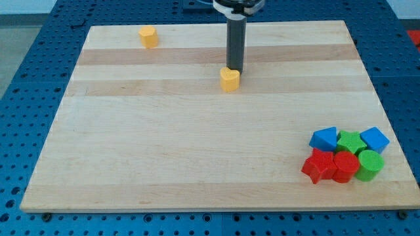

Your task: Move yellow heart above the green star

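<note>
A yellow heart (230, 79) lies on the wooden board (164, 151), a little above the board's middle. My tip (235, 71) is at the heart's upper right edge, touching it or nearly so. The green star (351, 141) lies far off at the view's bottom right, packed inside a cluster of blocks. The heart is well to the left of the star and higher in the view.
Around the green star lie a blue block (324, 138) on its left, a blue block (375, 139) on its right, and below it a red star (317, 165), a red block (345, 166) and a green cylinder (369, 164). A second yellow block (148, 37) sits at the top left.
</note>
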Action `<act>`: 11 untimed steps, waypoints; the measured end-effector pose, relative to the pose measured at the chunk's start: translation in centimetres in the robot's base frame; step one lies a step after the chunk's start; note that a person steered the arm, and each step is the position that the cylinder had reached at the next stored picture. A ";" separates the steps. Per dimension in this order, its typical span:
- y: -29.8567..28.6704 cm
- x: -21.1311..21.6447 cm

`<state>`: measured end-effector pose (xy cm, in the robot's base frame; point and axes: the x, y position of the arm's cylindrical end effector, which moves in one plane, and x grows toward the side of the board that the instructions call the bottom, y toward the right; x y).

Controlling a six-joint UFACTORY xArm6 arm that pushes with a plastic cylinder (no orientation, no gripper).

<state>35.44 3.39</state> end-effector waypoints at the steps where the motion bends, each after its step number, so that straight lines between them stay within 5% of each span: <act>1: -0.8 -0.2; 4: -7.3 -1.1; 8: 11.6 4.7; 11: 13.7 6.9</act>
<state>42.37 17.13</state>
